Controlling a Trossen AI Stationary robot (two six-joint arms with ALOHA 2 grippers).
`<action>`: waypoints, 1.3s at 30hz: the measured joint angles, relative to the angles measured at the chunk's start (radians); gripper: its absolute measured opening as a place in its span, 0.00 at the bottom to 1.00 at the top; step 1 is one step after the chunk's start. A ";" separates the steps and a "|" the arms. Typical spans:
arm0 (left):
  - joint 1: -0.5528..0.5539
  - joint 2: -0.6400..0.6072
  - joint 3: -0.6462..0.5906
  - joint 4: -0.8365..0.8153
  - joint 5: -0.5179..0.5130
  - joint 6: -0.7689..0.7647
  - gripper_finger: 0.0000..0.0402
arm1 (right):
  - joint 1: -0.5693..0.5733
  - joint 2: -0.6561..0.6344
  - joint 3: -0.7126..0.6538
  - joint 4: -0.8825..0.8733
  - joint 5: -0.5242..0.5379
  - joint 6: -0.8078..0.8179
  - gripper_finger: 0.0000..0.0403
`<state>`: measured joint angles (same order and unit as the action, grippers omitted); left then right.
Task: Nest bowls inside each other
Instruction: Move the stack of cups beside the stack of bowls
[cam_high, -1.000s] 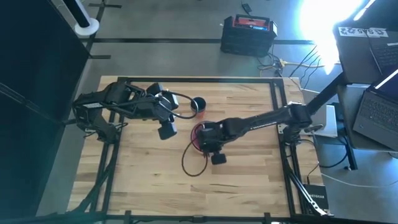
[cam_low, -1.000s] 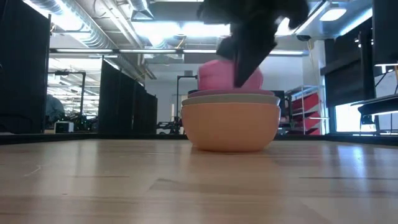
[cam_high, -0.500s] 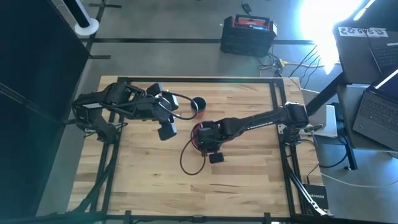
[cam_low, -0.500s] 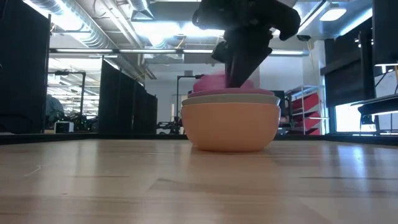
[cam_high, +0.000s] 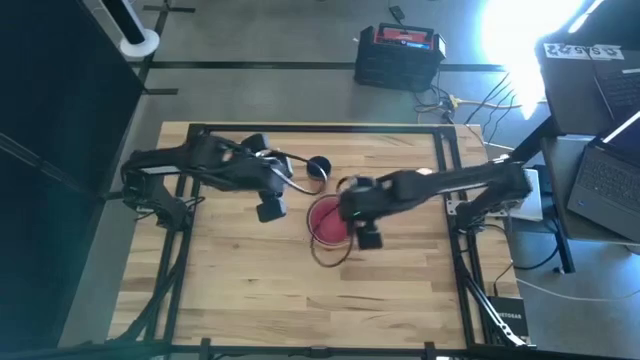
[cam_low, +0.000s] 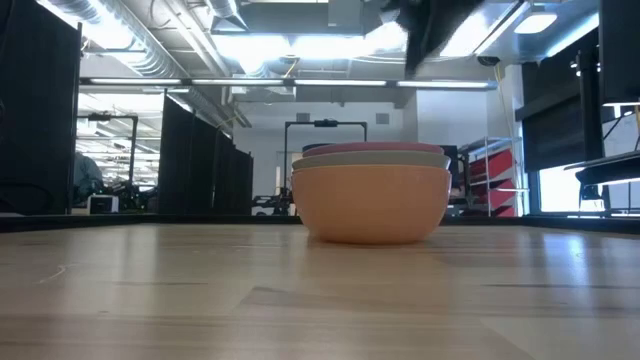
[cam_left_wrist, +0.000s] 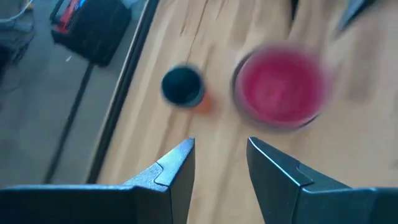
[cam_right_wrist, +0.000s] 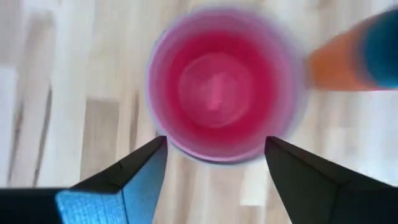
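- The stack of bowls (cam_high: 328, 220) sits near the middle of the table (cam_high: 230, 290). Bare wood lies open on every side of the stack, widest toward the table's left edge.
- From above, the stack shows one red-pink interior (cam_right_wrist: 217, 87) with a pale outer rim. At table height, three rims can be counted: a peach-orange outer bowl (cam_low: 372, 205), a whitish-grey rim (cam_low: 372, 158) above it, and a pink rim (cam_low: 372, 148) on top. Further nested bowls cannot be counted.
- One dark blue cup (cam_high: 318, 167) stands behind the stack, toward the table's far edge, with one orange-red cup (cam_left_wrist: 204, 102) under it. Both stand apart from the stack.
- The right gripper (cam_right_wrist: 214, 163) hovers above the stack, pointing down. Its fingers (cam_right_wrist: 134, 174) stand wide apart and hold nothing.
- The right arm (cam_high: 440, 185) reaches to the stack from the table's right edge.
- The left gripper (cam_left_wrist: 221, 158) waits to the left of the stack, clear of it. Its fingers (cam_left_wrist: 171, 168) are parted and empty.
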<state>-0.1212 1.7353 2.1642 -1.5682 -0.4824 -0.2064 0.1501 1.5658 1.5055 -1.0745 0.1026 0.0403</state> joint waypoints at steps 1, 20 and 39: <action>0.025 0.001 -0.046 0.015 0.003 0.057 0.32 | 0.000 -0.048 0.000 0.003 0.013 0.014 0.63; 0.494 0.079 -0.421 0.468 0.426 1.029 0.32 | 0.001 -0.496 0.002 -0.041 0.117 0.292 0.60; 0.490 0.148 -0.454 0.556 0.508 1.325 0.32 | 0.000 -0.490 0.001 -0.107 0.137 0.427 0.60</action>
<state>0.3685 1.8835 1.7104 -1.0125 0.0254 1.1188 0.1501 1.0757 1.5061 -1.1819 0.2398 0.4677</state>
